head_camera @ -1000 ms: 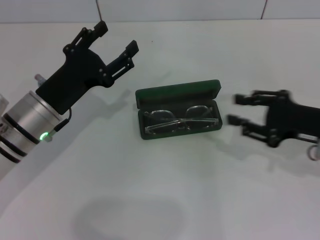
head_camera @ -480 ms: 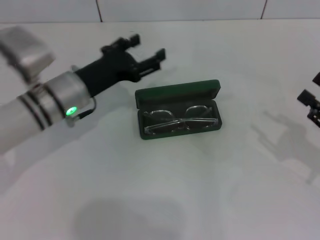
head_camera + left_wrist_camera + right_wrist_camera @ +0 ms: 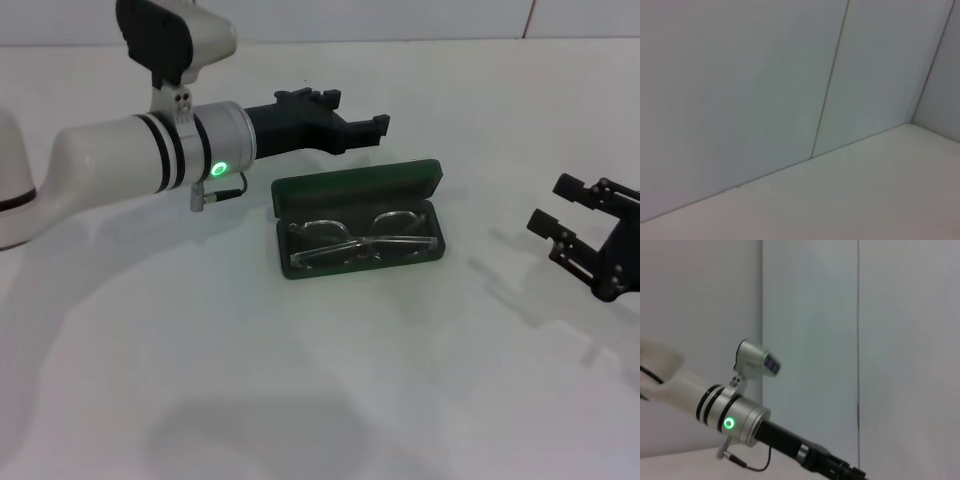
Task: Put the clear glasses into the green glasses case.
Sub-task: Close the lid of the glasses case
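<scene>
With the clear glasses [image 3: 362, 241] already lying in the open green glasses case [image 3: 358, 187], the spread, empty left pincer [image 3: 350, 122] just behind its lid (right pincer [image 3: 572, 222] spread, idle) could shove the case while closing.

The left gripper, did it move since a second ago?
Yes. The left gripper has swung toward the robot's right and now hangs just behind the lid of the green case, which has not moved.

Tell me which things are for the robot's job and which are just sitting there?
For the job:
- clear glasses, lying inside the case
- green glasses case, lid open
- left end effector, hanging behind the case
- right end effector, open, off to the case's side

Just there:
- white table
- nothing else lying about
</scene>
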`<action>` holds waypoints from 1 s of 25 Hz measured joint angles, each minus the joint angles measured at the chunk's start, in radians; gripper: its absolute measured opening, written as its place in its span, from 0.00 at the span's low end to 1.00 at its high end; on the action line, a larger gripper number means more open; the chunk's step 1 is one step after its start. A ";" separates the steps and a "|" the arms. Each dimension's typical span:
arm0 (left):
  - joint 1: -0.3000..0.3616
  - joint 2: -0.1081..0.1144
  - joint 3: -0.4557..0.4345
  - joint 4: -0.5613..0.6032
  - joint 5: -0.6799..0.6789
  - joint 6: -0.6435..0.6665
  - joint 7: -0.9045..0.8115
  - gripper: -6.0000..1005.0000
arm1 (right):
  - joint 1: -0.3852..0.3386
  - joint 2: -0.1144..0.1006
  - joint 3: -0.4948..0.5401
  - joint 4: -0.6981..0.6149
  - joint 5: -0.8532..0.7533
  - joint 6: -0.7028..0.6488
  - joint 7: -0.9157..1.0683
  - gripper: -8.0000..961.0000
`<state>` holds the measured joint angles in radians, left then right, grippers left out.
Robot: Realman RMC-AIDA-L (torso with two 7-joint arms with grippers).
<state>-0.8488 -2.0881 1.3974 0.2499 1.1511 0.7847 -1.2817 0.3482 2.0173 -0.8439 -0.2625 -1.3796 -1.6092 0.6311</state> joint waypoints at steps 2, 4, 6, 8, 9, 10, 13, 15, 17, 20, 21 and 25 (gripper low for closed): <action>-0.004 0.000 0.000 0.014 0.025 -0.024 -0.029 0.84 | 0.003 0.001 0.000 0.001 0.000 0.003 0.000 0.48; -0.007 0.000 0.000 0.022 0.061 -0.058 -0.062 0.84 | 0.004 0.001 0.000 0.002 0.000 0.003 0.000 0.48; -0.008 -0.002 0.000 0.025 0.102 -0.081 -0.094 0.84 | 0.006 0.002 0.000 0.002 0.000 0.003 0.000 0.48; -0.004 -0.003 0.003 0.026 0.121 -0.077 -0.107 0.84 | 0.008 0.001 0.000 0.002 0.000 0.003 0.000 0.48; -0.001 -0.003 0.012 0.026 0.124 -0.071 -0.111 0.84 | 0.009 0.001 0.001 0.002 0.000 0.003 0.000 0.48; 0.001 -0.002 0.026 0.028 0.125 -0.065 -0.119 0.84 | 0.009 0.001 0.001 0.002 0.000 0.003 0.001 0.48; 0.011 0.001 0.078 0.039 0.125 -0.050 -0.156 0.84 | 0.012 -0.001 0.001 0.003 0.000 0.003 0.002 0.48; 0.020 0.003 0.099 0.044 0.125 -0.029 -0.172 0.84 | 0.014 -0.001 0.001 0.003 0.000 0.003 0.002 0.48; 0.028 0.003 0.101 0.044 0.125 -0.006 -0.173 0.84 | 0.015 -0.002 0.002 0.003 0.000 0.002 0.002 0.48; 0.042 0.002 0.102 0.045 0.134 0.015 -0.167 0.84 | 0.015 -0.002 0.002 0.001 0.000 0.003 0.002 0.48; 0.046 0.002 0.102 0.048 0.141 0.016 -0.166 0.84 | 0.016 -0.002 0.002 0.000 0.000 0.003 0.002 0.48; 0.066 -0.002 0.103 0.060 0.175 0.015 -0.164 0.84 | 0.017 -0.002 0.005 0.001 0.002 0.004 0.004 0.48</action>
<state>-0.7825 -2.0898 1.5006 0.3104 1.3260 0.7994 -1.4457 0.3648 2.0156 -0.8392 -0.2619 -1.3772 -1.6056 0.6352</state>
